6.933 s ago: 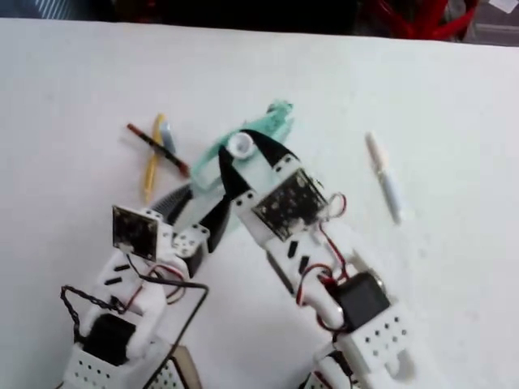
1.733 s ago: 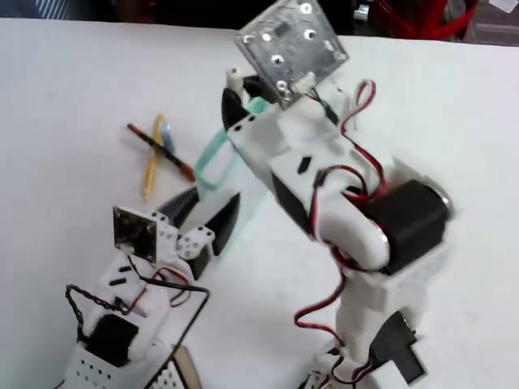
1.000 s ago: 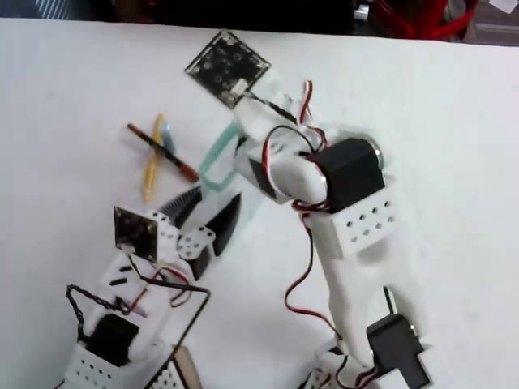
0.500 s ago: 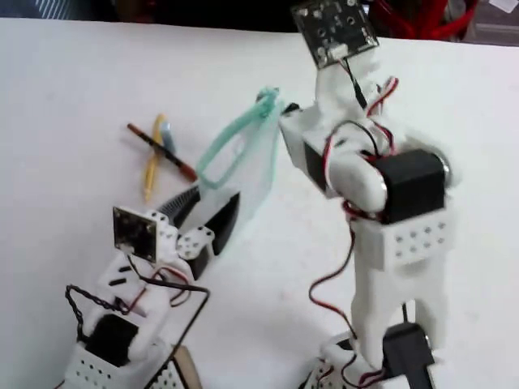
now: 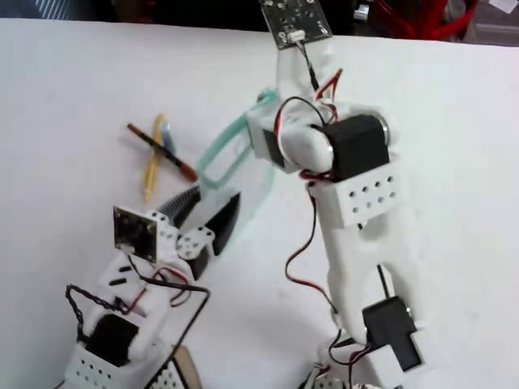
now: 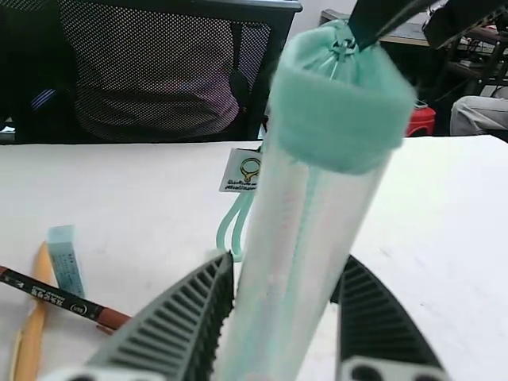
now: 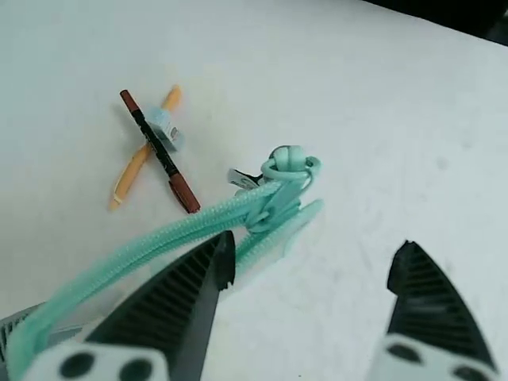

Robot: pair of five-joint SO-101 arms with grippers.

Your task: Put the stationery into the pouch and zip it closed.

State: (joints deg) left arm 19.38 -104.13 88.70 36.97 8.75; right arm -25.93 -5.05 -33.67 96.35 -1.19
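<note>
The translucent pouch [image 5: 253, 185] with teal zipper trim stands tilted up from the table. My left gripper [image 5: 212, 203] is shut on its lower end, and in the left wrist view the pouch [image 6: 333, 119] rises between the ribbed fingers [image 6: 190, 317]. My right arm [image 5: 349, 162] arches over the pouch's upper end. The right gripper [image 7: 317, 250] is open, with the teal zipper edge [image 7: 198, 226] running past one finger. A brown pencil [image 5: 158, 150], a yellow pen [image 5: 151, 174] and a small blue eraser [image 5: 166, 134] lie crossed on the table left of the pouch.
The white table [image 5: 73, 73] stretches wide around the stationery pile. A dark mesh chair [image 6: 151, 71] stands beyond the far edge. A white tag [image 6: 246, 171] hangs from the pouch's loop. The left arm's base [image 5: 105, 348] sits at the near edge.
The right arm swung from over the pouch's left side out to the right, then back a little left. The pouch's top end rose and its zipper loop spread. The left arm stayed still.
</note>
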